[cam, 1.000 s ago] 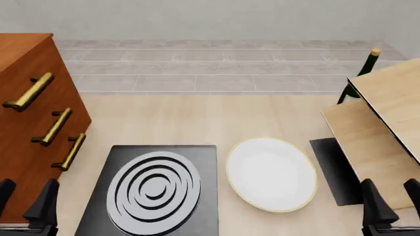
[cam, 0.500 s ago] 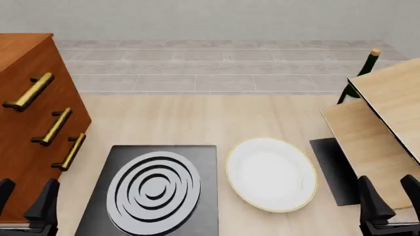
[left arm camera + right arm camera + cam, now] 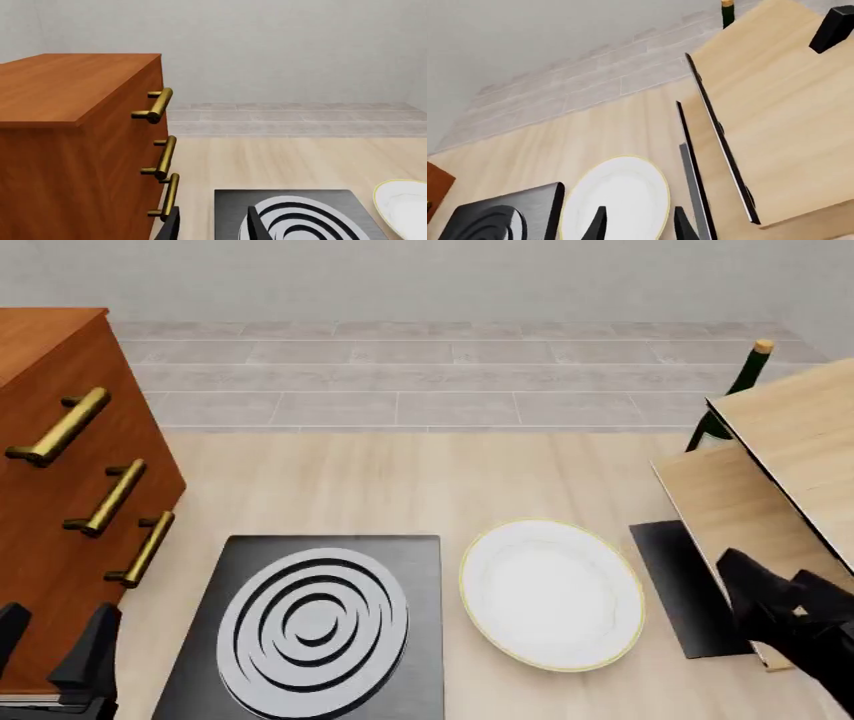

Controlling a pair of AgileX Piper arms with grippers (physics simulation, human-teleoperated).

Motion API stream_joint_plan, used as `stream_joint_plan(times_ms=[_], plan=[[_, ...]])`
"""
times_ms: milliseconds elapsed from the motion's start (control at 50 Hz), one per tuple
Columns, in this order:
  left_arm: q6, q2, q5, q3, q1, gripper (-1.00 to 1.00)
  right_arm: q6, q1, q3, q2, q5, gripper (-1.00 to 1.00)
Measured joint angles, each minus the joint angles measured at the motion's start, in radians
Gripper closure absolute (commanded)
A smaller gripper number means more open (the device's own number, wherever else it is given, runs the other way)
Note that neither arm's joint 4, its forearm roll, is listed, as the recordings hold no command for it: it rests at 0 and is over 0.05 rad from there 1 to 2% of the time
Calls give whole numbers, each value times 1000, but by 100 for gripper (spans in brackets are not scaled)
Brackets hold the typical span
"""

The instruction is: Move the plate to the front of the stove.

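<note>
The plate (image 3: 551, 593), white with a thin gold rim, lies flat on the table just right of the stove (image 3: 400, 570), a black slab with a grey ringed burner (image 3: 314, 625). My right gripper (image 3: 785, 592) hovers open to the right of the plate, apart from it, over the dark mat's edge. In the right wrist view the plate (image 3: 617, 197) shows beyond the open right gripper (image 3: 639, 225), with the stove (image 3: 507, 212) beside it. My left gripper (image 3: 54, 645) stands open at the stove's near left corner, holding nothing; the left wrist view shows the left gripper (image 3: 212, 230), stove (image 3: 293, 212) and plate edge (image 3: 403, 207).
A brown drawer cabinet (image 3: 60, 490) with brass handles stands left of the stove. Tilted wooden boards (image 3: 787, 470) rise on the right over a thin dark mat (image 3: 681, 585). A green bottle (image 3: 738, 380) stands behind the boards. Bare table lies beyond the stove and plate.
The right gripper has risen and swung forward and left toward the plate's right side, now tilted. The plate, the stove and the left gripper have stayed put.
</note>
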Motion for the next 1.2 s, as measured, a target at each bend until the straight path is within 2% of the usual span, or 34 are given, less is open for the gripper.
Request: stream_joint_plan(times_ms=[100, 240, 460, 640, 820, 1200], plan=[[0, 0, 0, 0, 0, -100, 100, 9, 2, 41, 26, -100], [0, 0, 0, 0, 0, -100, 201, 41, 32, 73, 42, -100], [0, 0, 0, 0, 0, -100, 303, 85, 93, 120, 17, -100], [0, 0, 0, 0, 0, -100, 358, 121, 153, 184, -51, -100], [0, 0, 0, 0, 0, -100, 386, 139, 196, 282, -157, -100], [0, 0, 0, 0, 0, -100, 443, 176, 278, 585, -494, -100]])
